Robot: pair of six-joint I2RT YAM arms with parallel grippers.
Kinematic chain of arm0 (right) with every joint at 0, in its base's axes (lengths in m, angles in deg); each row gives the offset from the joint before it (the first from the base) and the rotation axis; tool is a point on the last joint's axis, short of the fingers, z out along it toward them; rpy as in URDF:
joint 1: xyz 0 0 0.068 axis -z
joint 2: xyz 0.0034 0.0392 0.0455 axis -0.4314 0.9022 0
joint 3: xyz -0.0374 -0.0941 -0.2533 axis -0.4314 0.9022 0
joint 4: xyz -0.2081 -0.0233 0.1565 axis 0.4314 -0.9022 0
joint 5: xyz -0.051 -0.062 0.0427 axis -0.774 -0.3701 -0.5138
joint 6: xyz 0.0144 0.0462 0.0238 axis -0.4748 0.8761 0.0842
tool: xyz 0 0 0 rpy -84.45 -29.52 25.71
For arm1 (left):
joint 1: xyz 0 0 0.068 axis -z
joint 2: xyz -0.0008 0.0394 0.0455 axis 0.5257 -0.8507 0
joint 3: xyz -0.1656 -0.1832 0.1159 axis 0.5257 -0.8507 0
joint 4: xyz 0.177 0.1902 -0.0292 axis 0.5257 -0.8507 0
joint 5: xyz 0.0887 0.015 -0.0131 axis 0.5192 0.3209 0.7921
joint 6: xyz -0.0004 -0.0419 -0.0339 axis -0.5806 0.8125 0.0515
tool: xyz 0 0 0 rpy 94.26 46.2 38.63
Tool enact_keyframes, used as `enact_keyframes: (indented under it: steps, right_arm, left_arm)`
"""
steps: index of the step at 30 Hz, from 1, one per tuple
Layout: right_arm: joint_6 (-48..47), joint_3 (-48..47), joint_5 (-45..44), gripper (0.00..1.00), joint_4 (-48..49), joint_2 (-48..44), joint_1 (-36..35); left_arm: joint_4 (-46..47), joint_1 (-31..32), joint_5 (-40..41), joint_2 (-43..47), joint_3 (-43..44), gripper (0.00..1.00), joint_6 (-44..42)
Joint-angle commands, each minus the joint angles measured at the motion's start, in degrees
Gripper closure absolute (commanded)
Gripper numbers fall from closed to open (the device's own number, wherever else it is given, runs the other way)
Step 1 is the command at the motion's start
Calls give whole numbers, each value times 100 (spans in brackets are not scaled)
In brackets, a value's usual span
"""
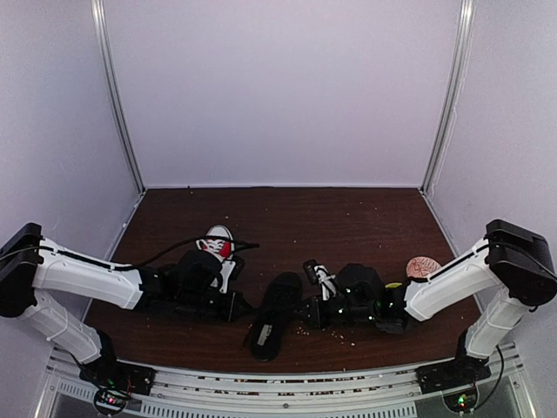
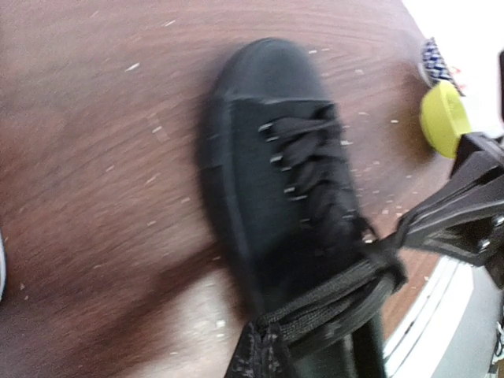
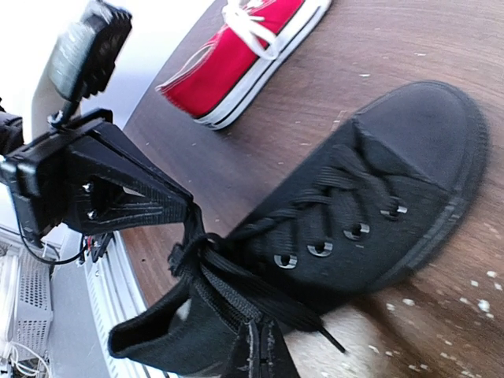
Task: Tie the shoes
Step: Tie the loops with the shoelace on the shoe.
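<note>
The black shoe lies on the brown table between my two arms, toe pointing away. In the left wrist view my left gripper is shut on a doubled band of black lace that crosses the black shoe. My right gripper is shut on another stretch of black lace by the ankle opening. The two laces meet in a tight crossing. From above, the left gripper and right gripper flank the shoe. The red sneaker with white laces lies behind the left arm, partly hidden.
A pinkish round object rests at the right, near the right arm. A yellow-green object sits by that arm's wrist. Pale crumbs dot the table. A metal rail runs along the near edge. White walls close in three sides.
</note>
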Motion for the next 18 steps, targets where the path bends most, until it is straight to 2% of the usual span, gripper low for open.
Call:
enact_keyframes:
  steps: [1,18]
  right_arm:
    - [-1,231,-244,100,46,-227,89]
    - [221,984,-635,100,107,-718,301]
  left_arm:
    - [229,-164,119,113,-210,100,198]
    - [164,-626,359,363,-787,100,441]
